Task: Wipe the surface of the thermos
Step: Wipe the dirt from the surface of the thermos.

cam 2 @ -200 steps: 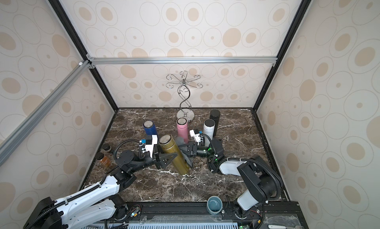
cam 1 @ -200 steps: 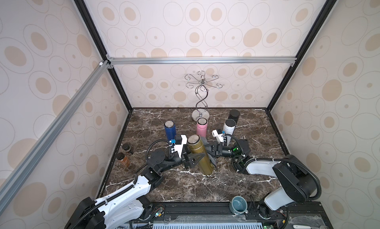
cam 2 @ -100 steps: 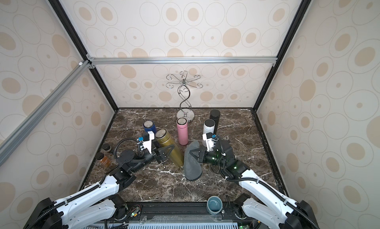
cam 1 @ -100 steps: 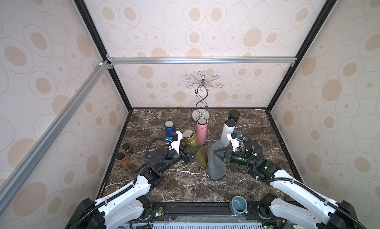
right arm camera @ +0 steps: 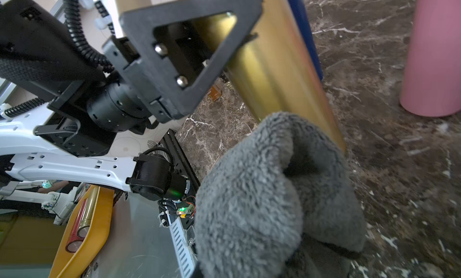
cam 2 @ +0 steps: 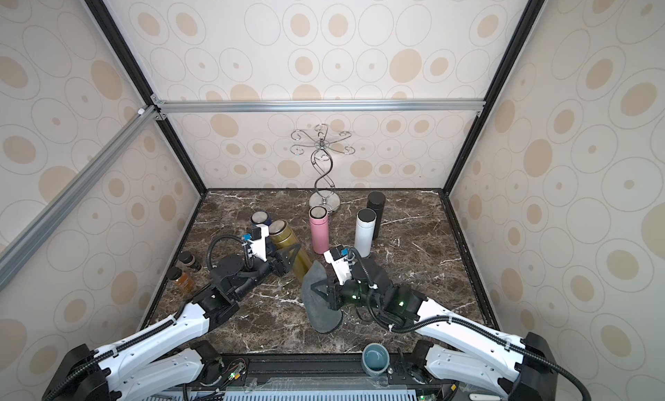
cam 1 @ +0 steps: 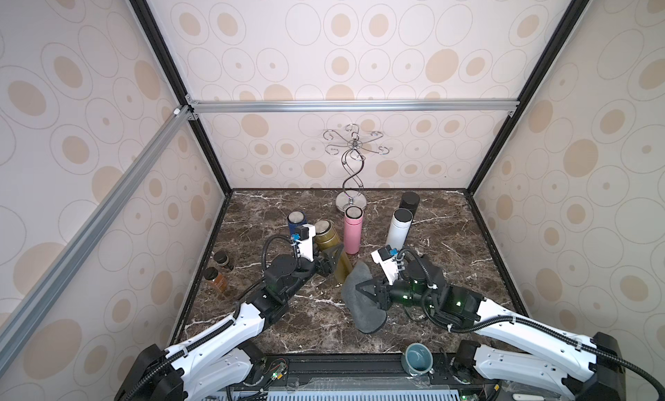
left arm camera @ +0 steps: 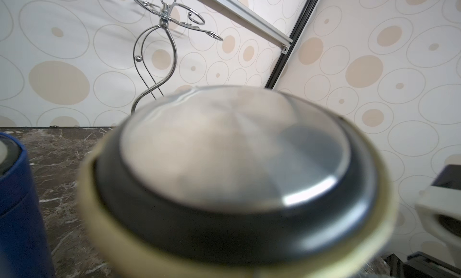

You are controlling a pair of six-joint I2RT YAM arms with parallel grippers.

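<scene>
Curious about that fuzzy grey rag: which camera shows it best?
The right wrist view: the grey cloth fills its lower middle, fibres sharp, by the gold thermos. Both top views show it small, hanging from the right gripper. The left wrist view misses it.

**Blurred lid, buried foot**

In the left wrist view the gold thermos is only a blurred lid, its body cut off by the edge. In both top views the grey cloth hides the thermos's foot, at its five o'clock end, and lies behind the jaw tips of the right gripper.

Pink bottle, white bottle, chrome stand, teal mug
</scene>
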